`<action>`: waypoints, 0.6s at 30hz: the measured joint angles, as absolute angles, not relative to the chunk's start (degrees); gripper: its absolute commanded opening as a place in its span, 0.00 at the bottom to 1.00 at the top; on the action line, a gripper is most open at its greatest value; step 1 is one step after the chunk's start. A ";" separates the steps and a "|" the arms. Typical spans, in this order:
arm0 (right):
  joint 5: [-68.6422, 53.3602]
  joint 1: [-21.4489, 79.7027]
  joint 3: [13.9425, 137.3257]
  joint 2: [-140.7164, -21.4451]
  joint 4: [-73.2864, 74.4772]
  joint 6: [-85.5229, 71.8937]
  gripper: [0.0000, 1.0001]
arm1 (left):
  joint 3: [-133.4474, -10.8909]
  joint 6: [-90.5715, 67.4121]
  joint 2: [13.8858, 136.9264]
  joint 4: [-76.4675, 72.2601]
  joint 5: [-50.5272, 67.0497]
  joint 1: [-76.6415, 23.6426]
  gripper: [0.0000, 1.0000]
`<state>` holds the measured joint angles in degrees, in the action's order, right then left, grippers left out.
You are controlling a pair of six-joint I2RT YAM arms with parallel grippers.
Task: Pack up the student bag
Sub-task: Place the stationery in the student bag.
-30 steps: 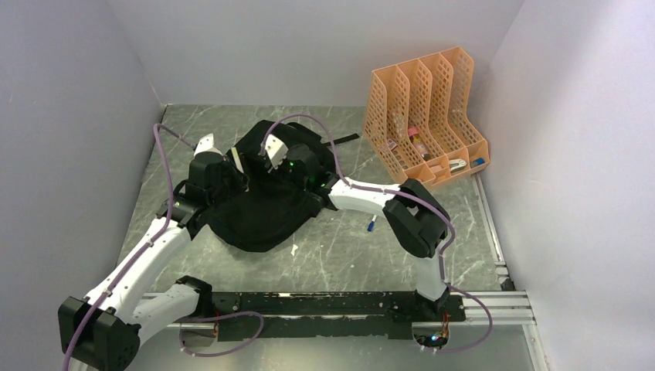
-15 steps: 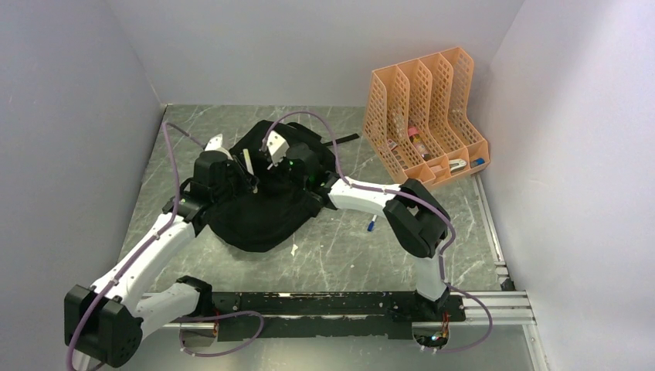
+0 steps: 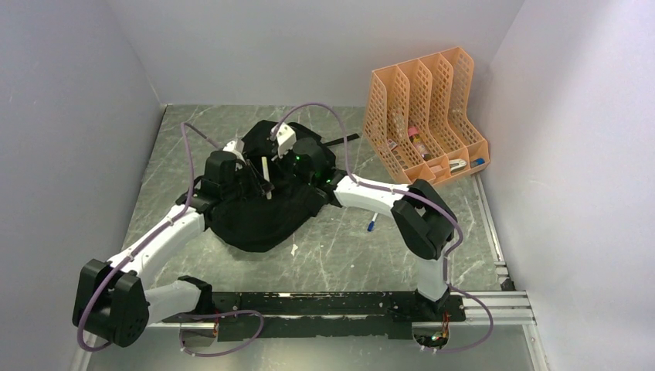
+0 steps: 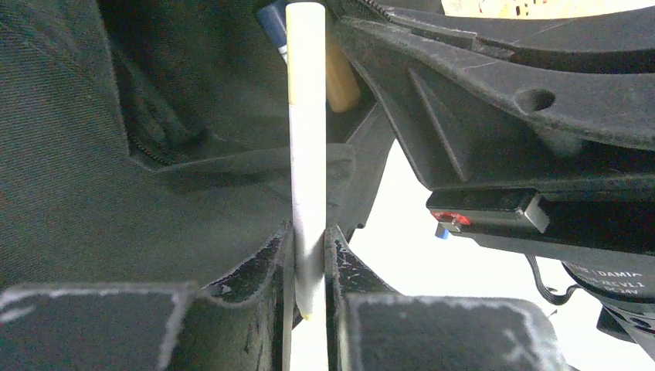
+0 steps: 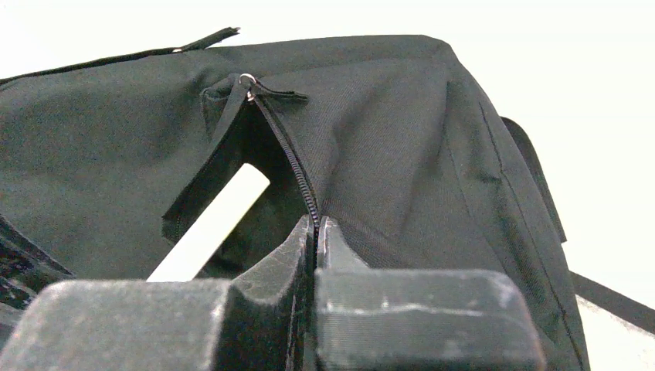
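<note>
The black student bag (image 3: 263, 212) lies floppy in the middle of the table. My left gripper (image 3: 265, 184) is shut on a white pen (image 4: 307, 147) and holds it over the bag, its tip pointing into the open zip pocket (image 4: 147, 116). My right gripper (image 5: 317, 228) is shut on the zipper edge (image 5: 297, 166) of the bag (image 5: 386, 131) and holds the pocket open. The white pen shows in that opening (image 5: 212, 220). In the top view the right gripper (image 3: 272, 154) sits at the bag's far side.
An orange mesh file organiser (image 3: 429, 116) with small items stands at the back right. A small blue pen (image 3: 371, 226) lies on the table right of the bag. A white scrap (image 3: 294, 248) lies near the bag's front. Grey walls close in at the back, left and right.
My left arm has swung right and forward, carrying the white pen over the bag toward the pocket. My right gripper has closed and risen slightly, now holding the zipper edge.
</note>
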<state>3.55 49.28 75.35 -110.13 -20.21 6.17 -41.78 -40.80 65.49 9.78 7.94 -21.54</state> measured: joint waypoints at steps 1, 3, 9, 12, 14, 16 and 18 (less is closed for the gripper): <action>3.33 49.19 75.24 -110.04 -20.25 5.96 0.00 | -41.78 -40.97 65.82 9.45 8.38 -21.54 0.05; 3.01 49.17 74.83 -109.75 -20.71 5.48 0.00 | -41.76 -41.54 66.57 8.78 9.32 -21.54 0.05; 2.13 49.12 72.79 -108.62 -22.52 5.13 0.00 | -41.56 -42.87 68.58 7.60 10.59 -21.45 0.05; 1.69 49.08 71.81 -108.03 -23.40 5.15 0.00 | -41.63 -43.22 70.02 7.03 10.87 -21.17 0.05; 1.50 49.06 71.33 -107.74 -23.83 5.17 0.00 | -41.95 -43.53 71.53 6.92 11.33 -20.91 0.05; 1.28 49.01 71.00 -107.63 -24.21 5.17 0.00 | -42.50 -43.79 73.08 6.76 11.99 -20.32 0.05; 0.99 48.99 70.65 -107.48 -24.49 5.17 0.00 | -43.16 -44.14 74.32 6.61 12.75 -19.40 0.05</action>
<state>0.99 48.99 70.65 -107.48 -24.49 5.17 -43.16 -44.14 74.32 6.61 12.75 -19.40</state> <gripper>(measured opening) 0.023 0.179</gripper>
